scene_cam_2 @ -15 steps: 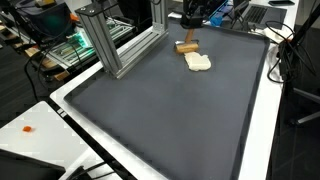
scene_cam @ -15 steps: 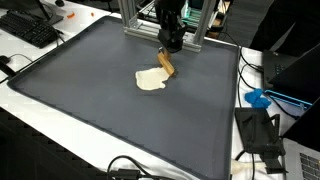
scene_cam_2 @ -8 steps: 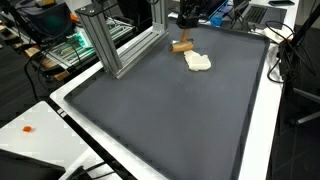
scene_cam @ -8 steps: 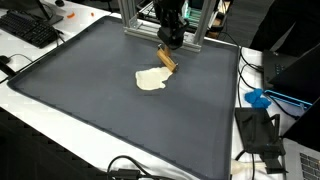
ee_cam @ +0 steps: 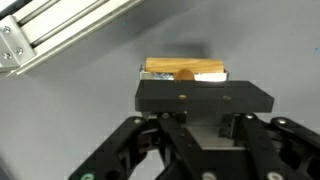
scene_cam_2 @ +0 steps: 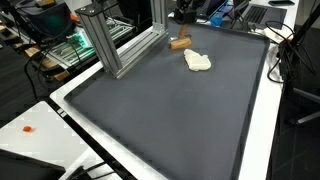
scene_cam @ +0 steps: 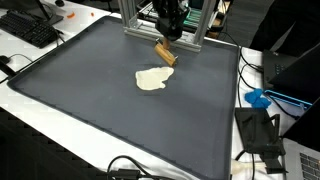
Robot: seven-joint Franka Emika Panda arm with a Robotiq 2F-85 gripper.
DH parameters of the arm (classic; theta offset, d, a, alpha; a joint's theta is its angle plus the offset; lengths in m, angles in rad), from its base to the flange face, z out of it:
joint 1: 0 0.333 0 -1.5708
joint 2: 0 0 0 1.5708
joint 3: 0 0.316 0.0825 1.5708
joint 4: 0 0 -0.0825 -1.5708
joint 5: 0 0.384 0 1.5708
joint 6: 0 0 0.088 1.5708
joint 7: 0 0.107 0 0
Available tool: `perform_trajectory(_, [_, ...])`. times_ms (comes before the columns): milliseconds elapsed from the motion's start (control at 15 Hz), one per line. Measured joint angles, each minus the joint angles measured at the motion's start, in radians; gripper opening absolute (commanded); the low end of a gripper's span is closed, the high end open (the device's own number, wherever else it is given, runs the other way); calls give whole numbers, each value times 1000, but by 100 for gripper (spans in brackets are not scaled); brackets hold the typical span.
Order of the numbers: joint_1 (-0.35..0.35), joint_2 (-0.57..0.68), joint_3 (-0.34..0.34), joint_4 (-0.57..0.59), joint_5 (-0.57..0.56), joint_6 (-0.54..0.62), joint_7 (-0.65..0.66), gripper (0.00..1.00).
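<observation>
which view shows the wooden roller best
The wrist view: the roller sits close up in the centre, clamped in the gripper. Both exterior views show the roller only as a small, distant brown piece under the gripper.

Light: bright, even, overhead.
Shadows: soft, faint patch beside wooden roller (ee_cam: pixel 185 68).
Glare: pale sheen across dark mat (scene_cam_2: pixel 200 110).
Focus: wrist view soft, nearest parts blurred.
Detail: exterior views coarse, grainy.
</observation>
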Motion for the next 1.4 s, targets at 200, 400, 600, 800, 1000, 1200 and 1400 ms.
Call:
perform_trajectory(200, [-2, -50, 1, -22, 3, 0, -37, 22])
perform_trajectory(400, [-4, -105, 4, -48, 35, -2, -90, 22])
perform_trajectory(600, [-6, -169, 13, -84, 64, -6, -149, 22])
perform_trajectory(800, [-7, -238, 25, -125, 73, -15, -194, 22])
perform_trajectory(1000, [-7, -312, 42, -168, 73, -36, -231, 22])
perform_trajectory(1200, [-7, -385, 56, -210, 83, -67, -276, 22])
perform_trajectory(1400, [-7, -450, 64, -252, 96, -80, -322, 22])
